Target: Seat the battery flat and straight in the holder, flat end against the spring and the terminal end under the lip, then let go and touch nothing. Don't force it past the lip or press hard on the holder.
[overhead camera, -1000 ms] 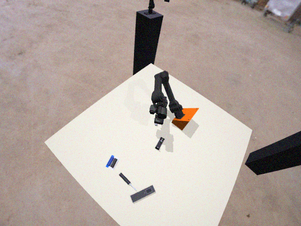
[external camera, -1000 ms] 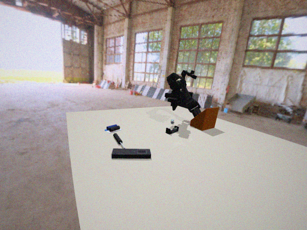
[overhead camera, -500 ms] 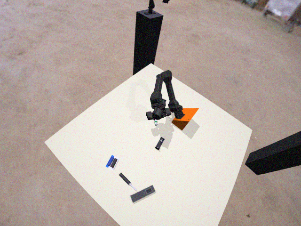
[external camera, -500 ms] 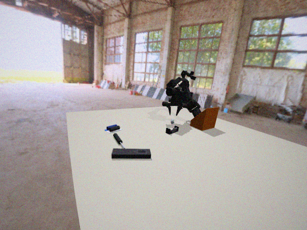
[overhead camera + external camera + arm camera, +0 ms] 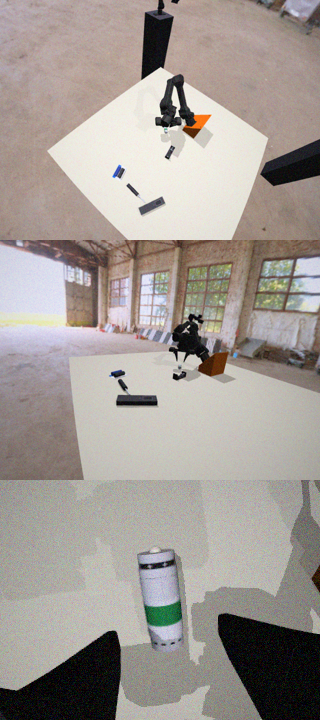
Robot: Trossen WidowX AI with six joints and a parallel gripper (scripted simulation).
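The white battery (image 5: 165, 130) (image 5: 179, 366) (image 5: 162, 597) with a green band lies on its side on the table. In the wrist view its terminal end points up the picture and its flat end is nearer the fingers. The black holder (image 5: 169, 152) (image 5: 179, 375) lies a little way from it, nearer the screwdriver side; no battery is in it. The holder is not in the wrist view. My gripper (image 5: 180, 361) (image 5: 168, 632) is open and empty, above the table with its fingertips pointing down. The battery is not between the fingertips' grip; both fingers stand clear of it.
An orange wedge-shaped block (image 5: 200, 121) (image 5: 218, 364) stands beside the arm. A blue and black item on a white base (image 5: 119, 172) (image 5: 117, 373), a screwdriver (image 5: 133, 189) (image 5: 122, 384) and a dark grey box (image 5: 151, 206) (image 5: 136, 400) lie farther off on the table (image 5: 206, 180) (image 5: 206, 420).
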